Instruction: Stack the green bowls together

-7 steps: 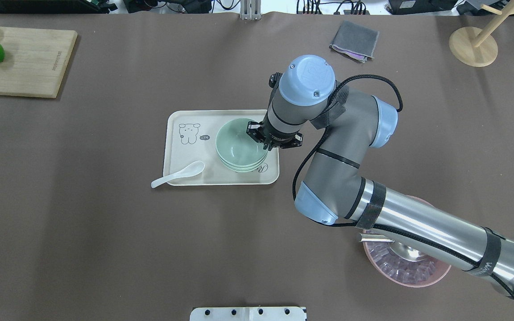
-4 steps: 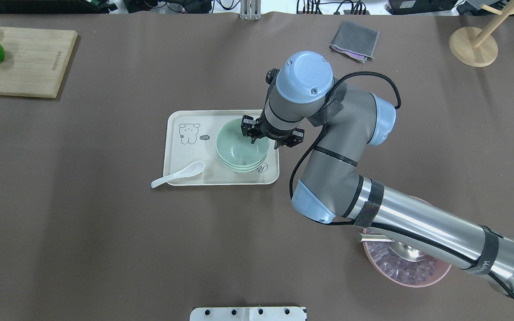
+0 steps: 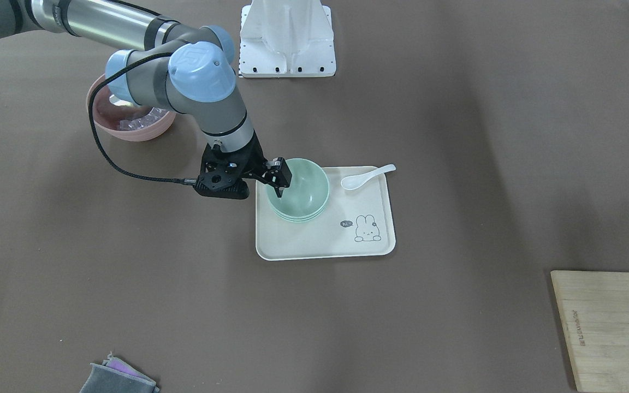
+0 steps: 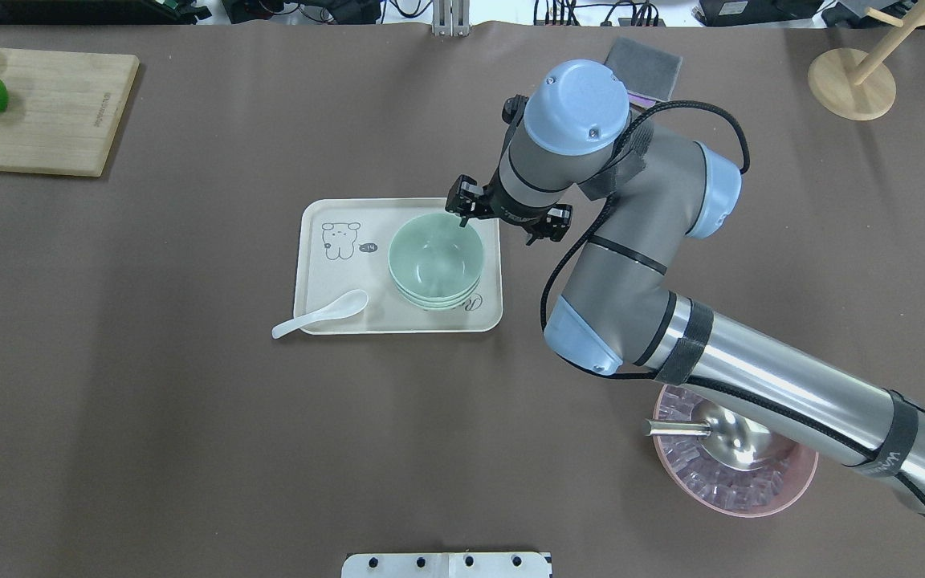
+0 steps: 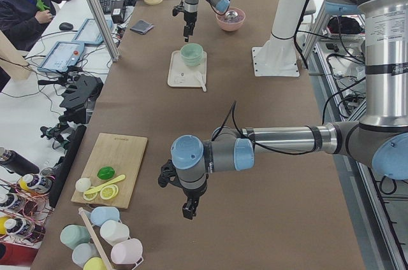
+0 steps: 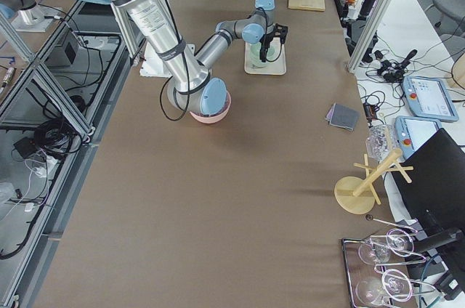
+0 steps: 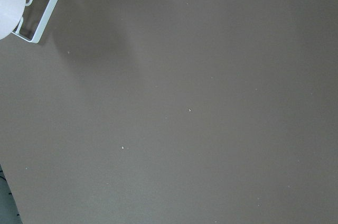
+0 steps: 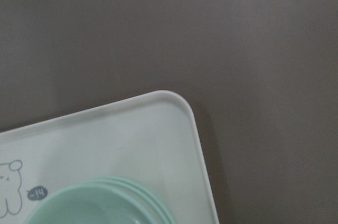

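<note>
- Upright, the three green bowls [image 4: 436, 261] sit nested in one stack, mouths facing up, the stack's axis vertical; being round, they show no long side.
- They stand on the cream tray [image 4: 382, 319], toward its 3 o'clock end in the overhead view; a white spoon [image 4: 322, 315] lies at the tray's 7 o'clock corner.
- Right claw [image 4: 497, 231] is spread wide and grips nothing, at the bowls' 1 o'clock, one finger by their far rim, the other past the tray's edge.
- Left claw [image 5: 189, 209] hangs over the table [image 4: 189, 401], well apart from the tray; it is spread wide.
</note>
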Controlling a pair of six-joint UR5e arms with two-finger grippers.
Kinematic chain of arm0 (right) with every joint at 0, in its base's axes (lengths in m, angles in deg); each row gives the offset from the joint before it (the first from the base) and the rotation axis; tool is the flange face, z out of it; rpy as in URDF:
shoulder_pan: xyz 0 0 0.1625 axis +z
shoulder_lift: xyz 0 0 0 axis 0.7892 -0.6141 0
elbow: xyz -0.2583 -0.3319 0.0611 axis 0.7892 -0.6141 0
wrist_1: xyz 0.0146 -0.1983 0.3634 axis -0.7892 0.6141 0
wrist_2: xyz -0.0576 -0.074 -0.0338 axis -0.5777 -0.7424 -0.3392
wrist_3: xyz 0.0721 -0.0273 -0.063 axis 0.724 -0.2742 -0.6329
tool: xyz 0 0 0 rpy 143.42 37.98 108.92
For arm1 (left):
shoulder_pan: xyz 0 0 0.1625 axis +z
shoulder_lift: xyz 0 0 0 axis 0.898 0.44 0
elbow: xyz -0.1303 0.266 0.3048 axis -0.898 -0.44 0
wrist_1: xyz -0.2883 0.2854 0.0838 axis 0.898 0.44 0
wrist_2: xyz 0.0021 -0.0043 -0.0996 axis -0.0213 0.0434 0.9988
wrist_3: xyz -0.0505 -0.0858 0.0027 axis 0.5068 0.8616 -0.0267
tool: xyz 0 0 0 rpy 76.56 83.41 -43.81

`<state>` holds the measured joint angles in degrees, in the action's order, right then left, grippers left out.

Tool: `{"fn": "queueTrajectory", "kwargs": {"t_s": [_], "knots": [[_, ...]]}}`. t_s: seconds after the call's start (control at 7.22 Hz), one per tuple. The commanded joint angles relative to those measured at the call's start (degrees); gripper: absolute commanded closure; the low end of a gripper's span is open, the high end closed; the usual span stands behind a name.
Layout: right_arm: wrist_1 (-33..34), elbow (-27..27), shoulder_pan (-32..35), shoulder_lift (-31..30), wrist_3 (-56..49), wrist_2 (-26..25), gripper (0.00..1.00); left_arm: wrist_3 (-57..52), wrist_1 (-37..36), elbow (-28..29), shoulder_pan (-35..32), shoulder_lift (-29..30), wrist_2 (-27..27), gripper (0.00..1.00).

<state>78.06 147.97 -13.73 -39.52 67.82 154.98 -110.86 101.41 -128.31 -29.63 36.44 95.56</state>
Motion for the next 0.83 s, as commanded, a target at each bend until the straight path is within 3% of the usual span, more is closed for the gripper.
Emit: {"fn": "queueTrajectory", "kwargs": {"t_s": [0.0,0.14,0.42,0.69], "knots": [[0.36,3.24,5.53,-4.57,-7.50,3.82,0.00,0.00,0.00,-0.01,0.01,0.00,0.00,0.02],[0.62,7.01,8.34,-9.74,-12.17,4.54,0.00,0.00,0.09,-0.10,0.01,0.00,0.00,0.02],[4.54,7.92,17.20,-15.30,-25.68,10.48,0.00,0.00,0.18,0.08,-0.07,0.09,0.00,0.02],[7.57,8.89,26.26,-25.89,-47.44,13.60,0.00,0.00,0.00,-0.36,0.01,0.44,0.00,0.02]]}}
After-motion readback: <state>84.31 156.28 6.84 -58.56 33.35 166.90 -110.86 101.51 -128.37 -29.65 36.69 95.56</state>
